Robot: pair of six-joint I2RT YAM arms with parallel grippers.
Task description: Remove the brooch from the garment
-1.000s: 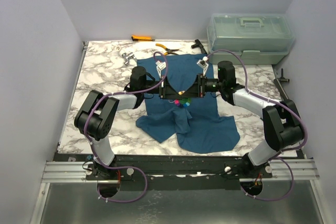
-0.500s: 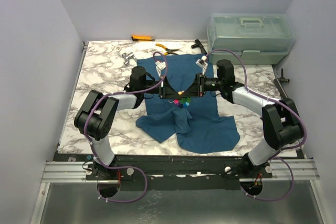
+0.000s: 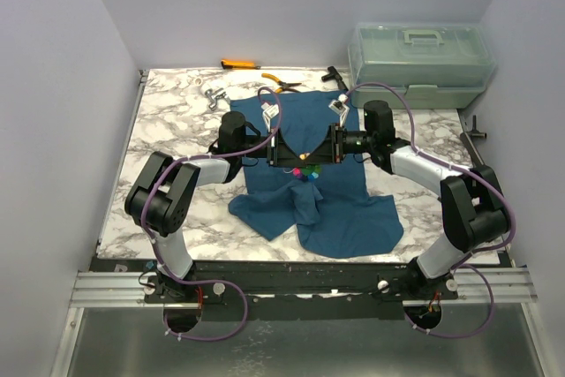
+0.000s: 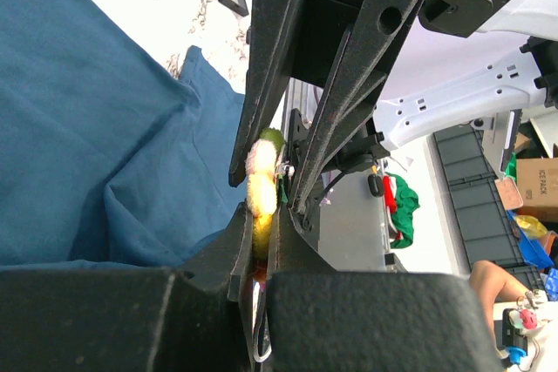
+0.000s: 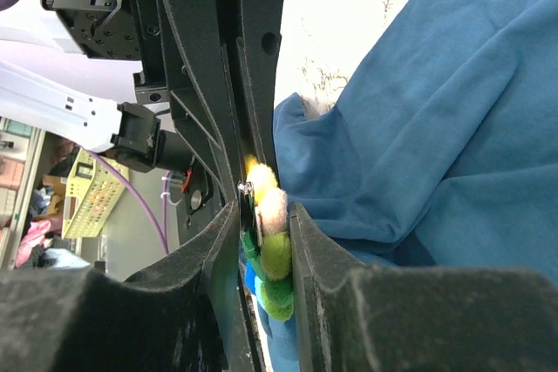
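The left gripper (image 4: 258,231) and right gripper (image 5: 266,215) are both pinched narrow on the brooch (image 5: 274,246), which is held up in the air, well above the shirt (image 5: 453,128). If the pin is not yet free, pulling could drag or snag the cloth. The beads could also squeeze out sideways from between the crowded fingers.

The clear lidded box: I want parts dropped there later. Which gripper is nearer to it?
Right. The right gripper reaches in from the side of the box; the left gripper meets it from the opposite side, farther off.

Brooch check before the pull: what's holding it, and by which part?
Both hold it: the left claw pinches the brooch by its yellow and pale beads, the right claw by its pale and green beads.
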